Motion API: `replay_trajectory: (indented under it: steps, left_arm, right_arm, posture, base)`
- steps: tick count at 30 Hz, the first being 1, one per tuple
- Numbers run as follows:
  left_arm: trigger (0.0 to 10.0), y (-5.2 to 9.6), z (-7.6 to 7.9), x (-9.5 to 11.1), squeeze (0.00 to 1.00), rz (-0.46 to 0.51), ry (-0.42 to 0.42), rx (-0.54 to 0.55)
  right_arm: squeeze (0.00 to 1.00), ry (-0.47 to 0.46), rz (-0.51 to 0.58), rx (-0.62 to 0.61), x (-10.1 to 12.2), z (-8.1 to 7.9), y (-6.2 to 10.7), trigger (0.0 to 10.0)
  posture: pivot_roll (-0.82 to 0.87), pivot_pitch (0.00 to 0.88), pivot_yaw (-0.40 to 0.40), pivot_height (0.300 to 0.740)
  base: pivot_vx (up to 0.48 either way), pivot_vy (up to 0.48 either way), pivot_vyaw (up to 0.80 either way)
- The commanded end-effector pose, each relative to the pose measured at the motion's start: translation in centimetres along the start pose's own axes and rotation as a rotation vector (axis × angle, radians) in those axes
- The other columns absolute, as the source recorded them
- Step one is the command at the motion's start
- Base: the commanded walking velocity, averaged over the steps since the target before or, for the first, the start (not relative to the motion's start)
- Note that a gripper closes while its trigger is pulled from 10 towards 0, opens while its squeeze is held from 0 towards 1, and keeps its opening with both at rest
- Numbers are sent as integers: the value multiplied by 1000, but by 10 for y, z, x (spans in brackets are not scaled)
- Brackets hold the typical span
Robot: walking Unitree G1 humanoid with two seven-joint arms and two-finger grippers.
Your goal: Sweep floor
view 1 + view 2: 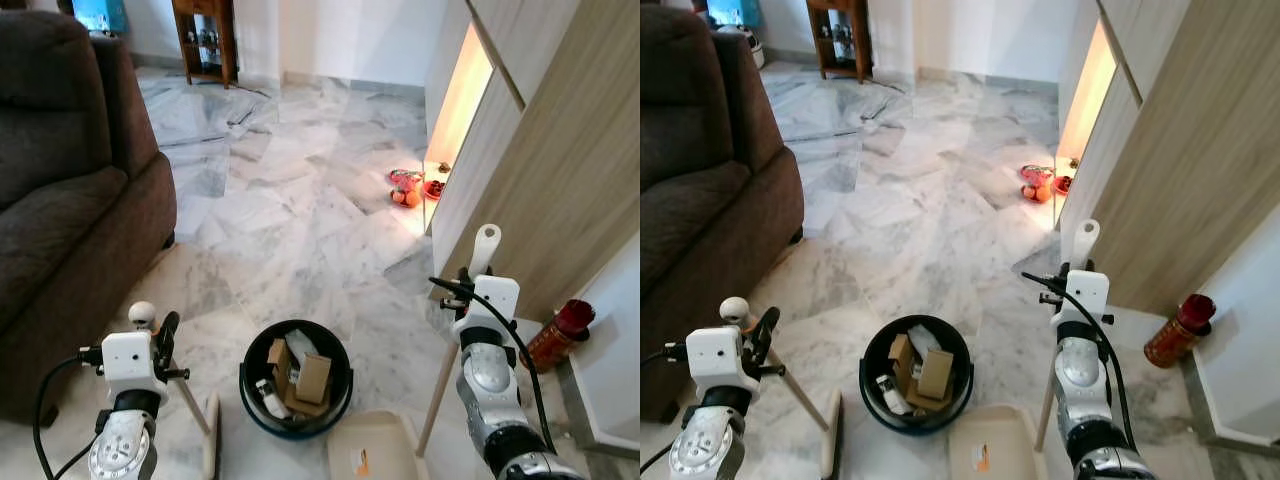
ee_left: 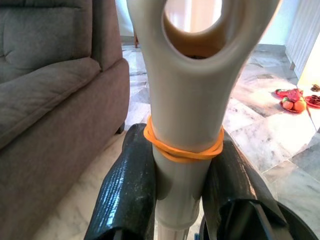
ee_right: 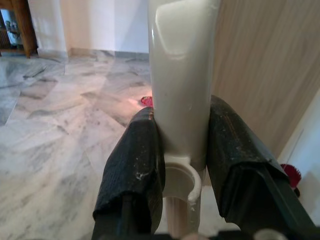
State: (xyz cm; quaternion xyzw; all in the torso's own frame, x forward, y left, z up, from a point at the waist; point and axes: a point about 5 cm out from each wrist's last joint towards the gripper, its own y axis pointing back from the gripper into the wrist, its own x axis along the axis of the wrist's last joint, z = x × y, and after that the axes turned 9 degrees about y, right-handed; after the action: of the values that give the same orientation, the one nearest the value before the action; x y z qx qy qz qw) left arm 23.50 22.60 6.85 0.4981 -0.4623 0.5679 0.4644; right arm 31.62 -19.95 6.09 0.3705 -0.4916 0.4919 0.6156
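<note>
1. Left eye view: left end effector (image 1: 160, 335) sits at 8 o'clock, clamped on the broom handle (image 1: 185, 395). The left wrist view confirms it: both fingers (image 2: 127, 190) are pressed to the cream handle, just under an orange rubber band (image 2: 182, 150).
2. Right end effector (image 1: 470, 285) is at 4 o'clock, closed around the dustpan handle (image 1: 483, 248); the right wrist view shows the pads (image 3: 135, 160) hard against it. The dustpan (image 1: 375, 445) lies flat on the floor at 6 o'clock.
3. Black bin (image 1: 296, 378) sits between the two tools at 6 o'clock, with cardboard and scraps inside.
4. My read: sweep stage, both tools in hand. The marble floor (image 1: 290, 220) looks mostly clean. I see fruit set out on red plates (image 1: 408, 188) at 1 o'clock by the lit cabinet gap.
5. To do it well: keep the pan lip flush on the tile, draw the broom toward the pan in short strokes, and don't let the handle slip in the grip.
6. Edges: sofa (image 1: 70, 200) is close at 9 o'clock, wood cabinet (image 1: 560, 180) at 3 o'clock, red bottle (image 1: 560, 335) just beside the right arm at 4 o'clock. I'd watch that one on any swing.
7. Open room runs 11 to 1 o'clock, wide and clear up to the far shelf (image 1: 205, 40).
</note>
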Motion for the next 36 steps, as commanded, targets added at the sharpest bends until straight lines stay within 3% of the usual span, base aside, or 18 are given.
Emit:
replay_trajectory:
  steps: [1, 36]
  left_arm:
    - [10000, -2, -1, 9, 0, 49, 0, 1]
    - [10000, -5, 2, 8, 0, 48, 4, -6]
  right_arm:
    - [0, -1, 24, -7, 4, 3, -3, 10000]
    - [0, 1, 0, 2, -2, 3, 0, 10000]
  posture:
    - [103, 0, -64, 740]
    - [97, 0, -68, 740]
  base:
    - [-259, 0, 0]
    - [-241, 0, 0]
